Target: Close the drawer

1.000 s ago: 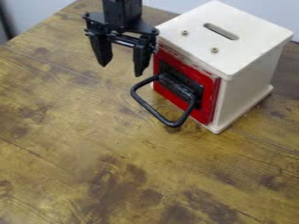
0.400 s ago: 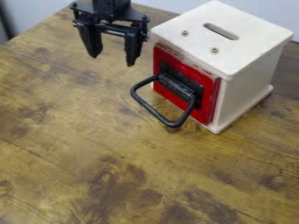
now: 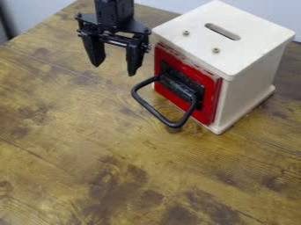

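Red front on the drawer (image 3: 206, 109), with a black plate across its middle and a large black wire loop handle (image 3: 143, 101) jutting outward over the table (image 3: 94, 158). Its face sits within the pale wooden casing (image 3: 245, 57), which has a slot and two round metal fittings on top. Beside the drawer, toward the upper left of the view, hangs the black pincer (image 3: 114, 58), its two fingers spread apart with nothing between them, touching neither the drawer nor its handle.

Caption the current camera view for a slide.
Open black pincer hangs beside a pale wooden casing whose red-fronted drawer sits closed, its black loop handle jutting out.
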`<move>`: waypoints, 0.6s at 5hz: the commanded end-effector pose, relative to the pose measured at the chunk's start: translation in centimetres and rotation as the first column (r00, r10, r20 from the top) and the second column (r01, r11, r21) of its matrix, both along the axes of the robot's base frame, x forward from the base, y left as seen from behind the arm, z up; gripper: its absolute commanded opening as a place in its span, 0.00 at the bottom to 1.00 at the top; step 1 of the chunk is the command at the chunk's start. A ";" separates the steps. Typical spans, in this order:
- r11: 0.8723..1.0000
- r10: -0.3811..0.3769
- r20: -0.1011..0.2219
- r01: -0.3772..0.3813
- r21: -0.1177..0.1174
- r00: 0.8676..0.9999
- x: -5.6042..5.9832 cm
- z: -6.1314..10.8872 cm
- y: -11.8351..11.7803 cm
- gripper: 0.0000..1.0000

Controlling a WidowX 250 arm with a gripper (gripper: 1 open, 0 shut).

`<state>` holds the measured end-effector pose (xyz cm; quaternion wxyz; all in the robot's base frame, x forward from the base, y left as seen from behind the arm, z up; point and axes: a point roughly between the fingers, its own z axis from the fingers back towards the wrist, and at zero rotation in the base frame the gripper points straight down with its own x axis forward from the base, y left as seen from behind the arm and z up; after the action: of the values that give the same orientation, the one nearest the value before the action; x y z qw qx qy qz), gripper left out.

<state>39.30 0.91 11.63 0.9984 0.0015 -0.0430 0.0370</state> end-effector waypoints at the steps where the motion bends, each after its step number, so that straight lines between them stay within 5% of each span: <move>1: 0.998 0.057 0.096 -0.058 0.003 0.994 -0.3 2.4 0.8 1.00; 2: 0.994 0.106 0.122 -0.107 0.001 0.987 -0.8 2.4 0.9 1.00; 3: 0.996 0.094 0.126 -0.094 -0.001 0.988 0.4 1.9 2.0 1.00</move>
<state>38.80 1.73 11.49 0.9949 0.0034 -0.0699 0.0730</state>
